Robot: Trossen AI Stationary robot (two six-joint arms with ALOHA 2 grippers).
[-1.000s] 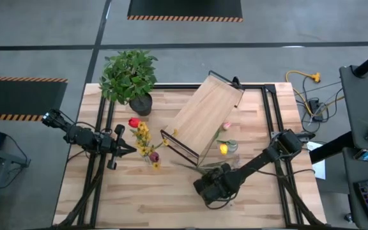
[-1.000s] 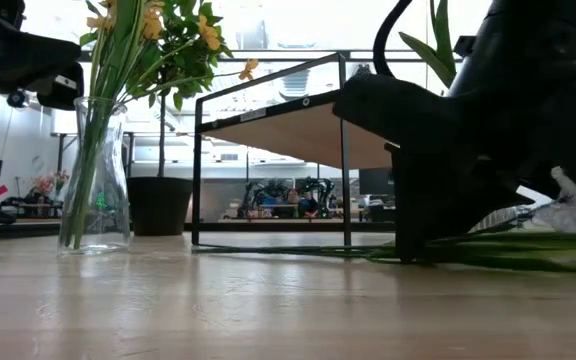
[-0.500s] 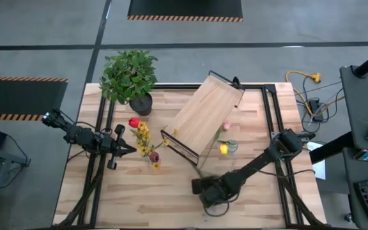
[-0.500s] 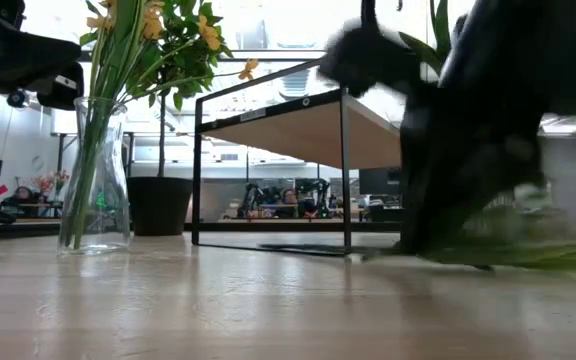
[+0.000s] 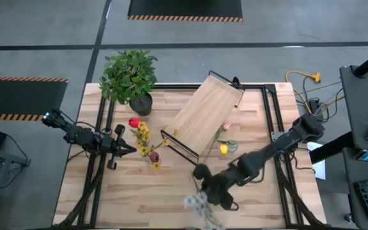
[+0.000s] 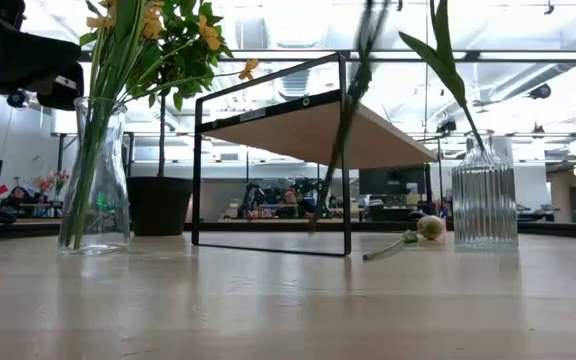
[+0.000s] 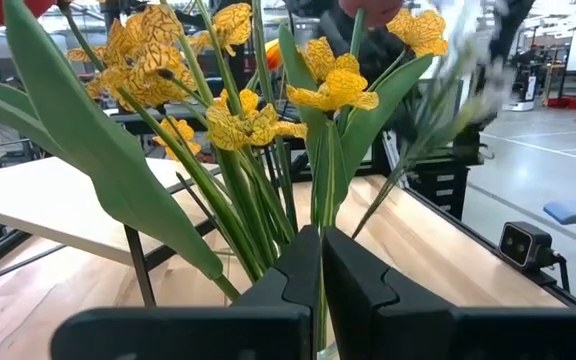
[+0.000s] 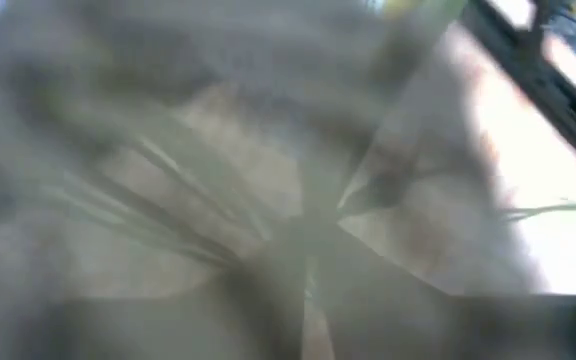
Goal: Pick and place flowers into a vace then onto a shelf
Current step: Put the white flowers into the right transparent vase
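1. Right gripper [image 5: 204, 191]: clamped on a white-blossomed flower [image 5: 195, 203], lifted clear of the table for carrying.
2. Left gripper [image 5: 128, 149]: closed beside the vase [image 5: 153, 160], idle.
3. Shelf [image 5: 206, 117]: vacant, awaiting the vase.

The planked wooden tabletop [image 5: 139, 191] carries a potted green plant [image 5: 130, 76] at its far left corner, a clear vase of flowers [image 6: 96, 180], the black-framed shelf [image 5: 204, 115] set askew at centre, a ribbed glass vase [image 6: 484, 205], and one loose flower [image 6: 408, 240] lying flat.
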